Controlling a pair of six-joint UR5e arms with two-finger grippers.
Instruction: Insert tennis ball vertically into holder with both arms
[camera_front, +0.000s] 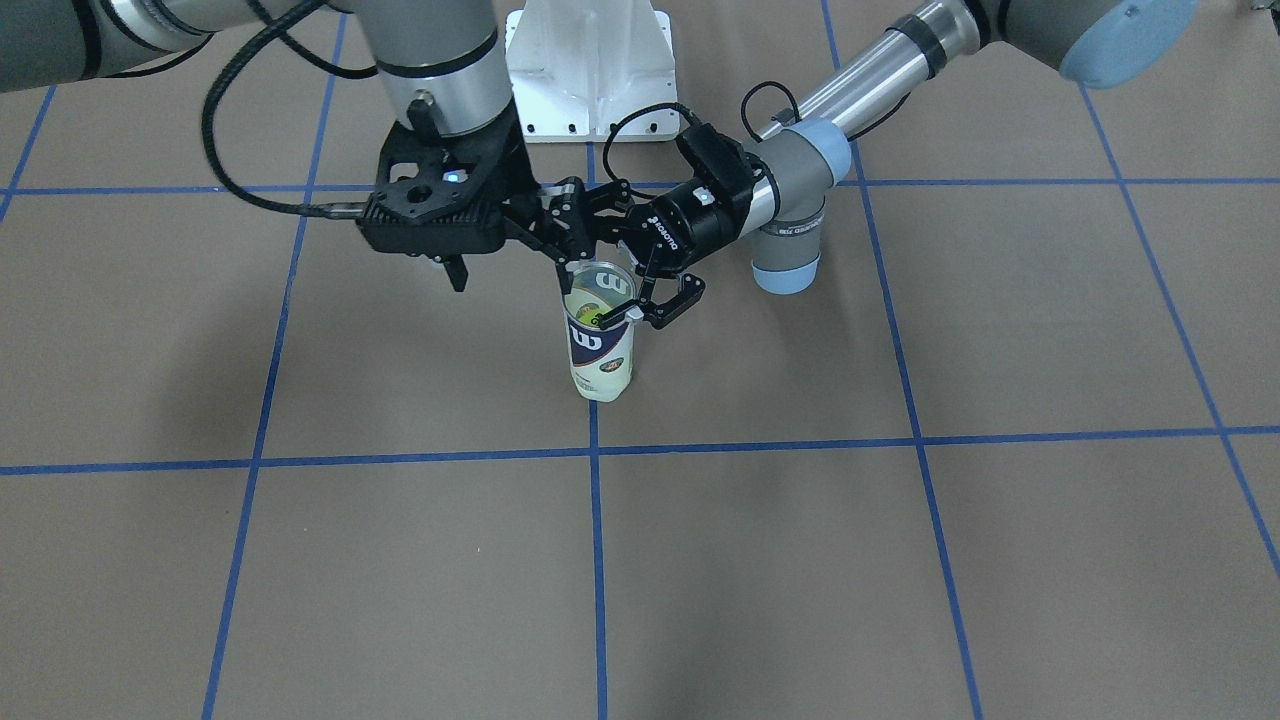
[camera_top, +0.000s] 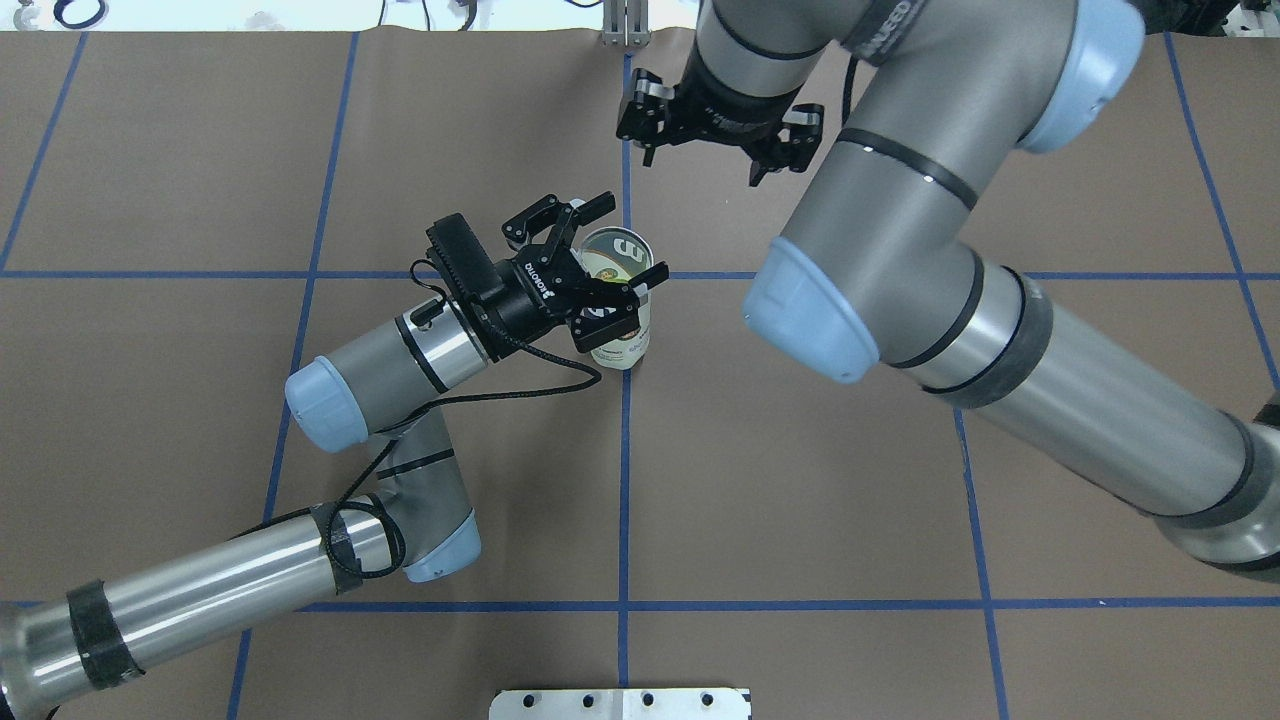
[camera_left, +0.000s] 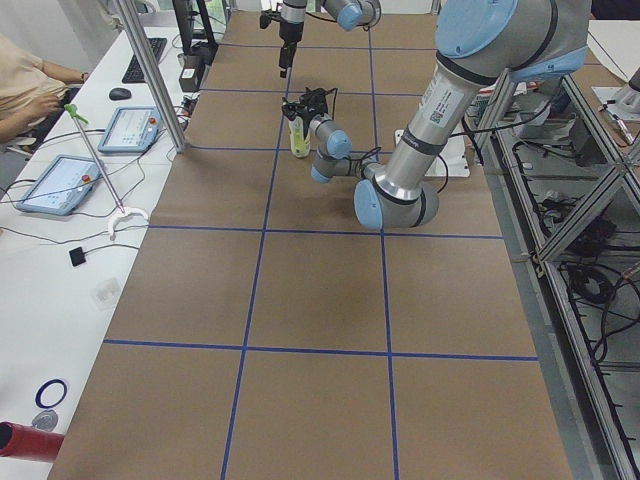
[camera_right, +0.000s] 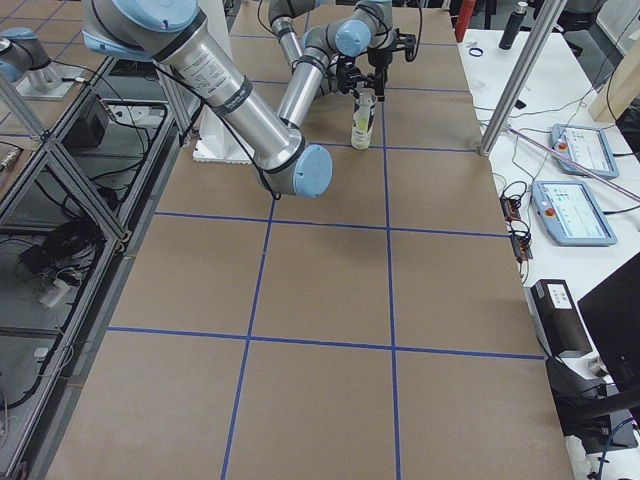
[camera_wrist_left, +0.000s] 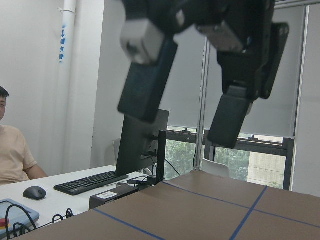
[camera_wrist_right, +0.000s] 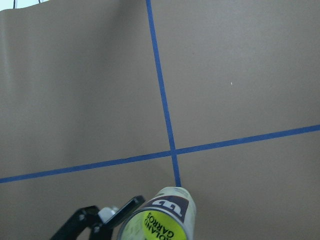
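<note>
The holder (camera_front: 600, 345) stands upright on the brown table near the centre cross of blue tape, open end up. The tennis ball (camera_wrist_right: 160, 227) sits inside it, yellow-green with black lettering, and shows through the top in the front view (camera_front: 590, 305). My left gripper (camera_top: 603, 250) is open, its fingers just above the holder's rim; the left wrist view shows nothing between its fingers (camera_wrist_left: 145, 85). My right gripper (camera_top: 705, 160) is open and empty, pointing down above the table just beyond the holder (camera_top: 620, 345).
The white robot base plate (camera_front: 590, 70) is behind the holder. Blue tape lines grid the table. Past the far table edge stands a desk with tablets (camera_left: 130, 128) and a keyboard, and a seated person (camera_wrist_left: 10, 150).
</note>
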